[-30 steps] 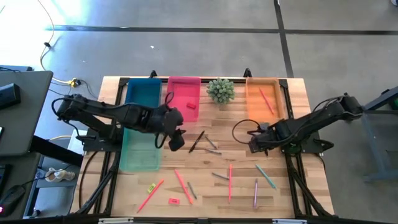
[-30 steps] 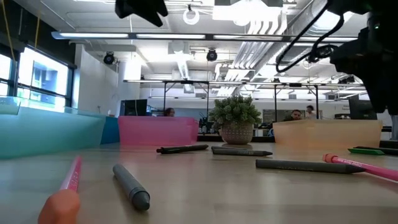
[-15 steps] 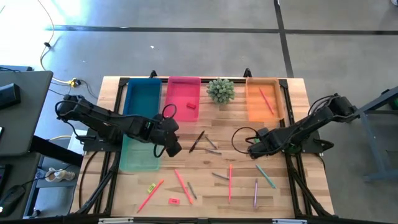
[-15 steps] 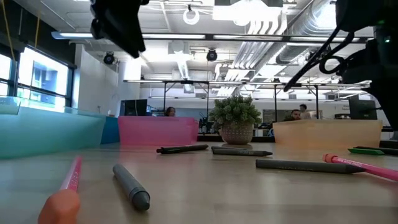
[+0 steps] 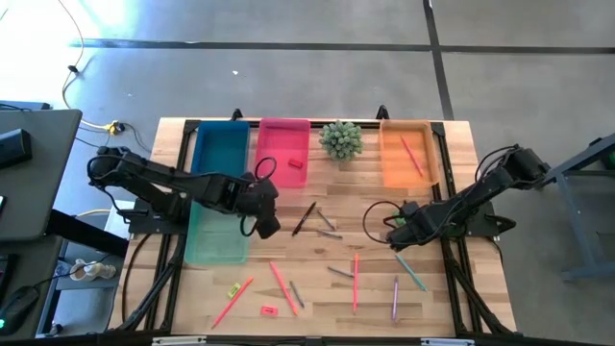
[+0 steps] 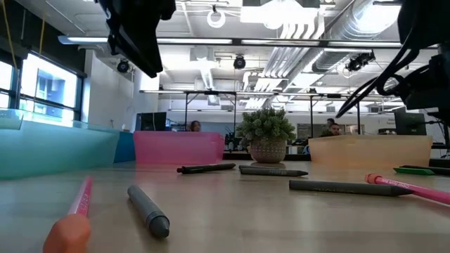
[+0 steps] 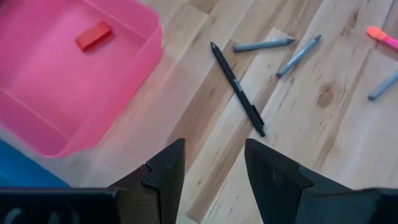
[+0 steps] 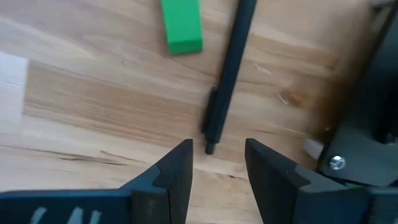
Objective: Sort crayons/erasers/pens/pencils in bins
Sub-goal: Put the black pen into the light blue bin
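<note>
My left gripper hangs open above the wood just off the near corner of the pink bin; a red eraser lies in that bin. Ahead of its fingers lie a black pen and two grey crayons. My right gripper points down, open, over the table's right part; a second black pen and a green eraser lie flat on the wood beyond its fingertips. The blue bin, teal bin and orange bin hold the far and left side.
A potted plant stands between the pink and orange bins. Pink pencils, a purple one, a green one, grey crayons, a yellow eraser and a red eraser lie scattered toward the near edge. A pink pencil lies in the orange bin.
Both grippers have sunk toward the table and stay open. My left gripper has come down beside the teal bin and tipped more downward. My right gripper has dropped and shifted a little toward the near edge. Nothing on the table has moved.
</note>
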Controlling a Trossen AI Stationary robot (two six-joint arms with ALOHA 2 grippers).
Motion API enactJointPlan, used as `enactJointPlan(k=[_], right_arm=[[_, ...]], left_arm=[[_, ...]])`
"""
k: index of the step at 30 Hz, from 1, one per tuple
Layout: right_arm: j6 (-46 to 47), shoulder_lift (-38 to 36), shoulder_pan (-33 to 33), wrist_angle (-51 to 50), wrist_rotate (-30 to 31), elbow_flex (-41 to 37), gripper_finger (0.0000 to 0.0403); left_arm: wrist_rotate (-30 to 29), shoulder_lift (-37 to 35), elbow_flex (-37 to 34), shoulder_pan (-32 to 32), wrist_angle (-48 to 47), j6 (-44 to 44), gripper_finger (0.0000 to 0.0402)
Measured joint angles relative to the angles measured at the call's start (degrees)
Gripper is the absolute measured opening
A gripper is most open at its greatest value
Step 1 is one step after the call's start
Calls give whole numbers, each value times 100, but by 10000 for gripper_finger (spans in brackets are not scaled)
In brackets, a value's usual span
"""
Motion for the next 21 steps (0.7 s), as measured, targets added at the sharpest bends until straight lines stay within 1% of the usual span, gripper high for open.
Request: enactJointPlan(k=[7,16,21], right_arm=[[72,0,0,0,244,-41,138],[113,-18,0,837,-29,-654,138],[110,-22,-2,906,-37,-721,137]], left_arm=[[120,0,1,113,45,176,154],[143,2,1,113,263,250,154],[143,1,0,109,265,120,154]])
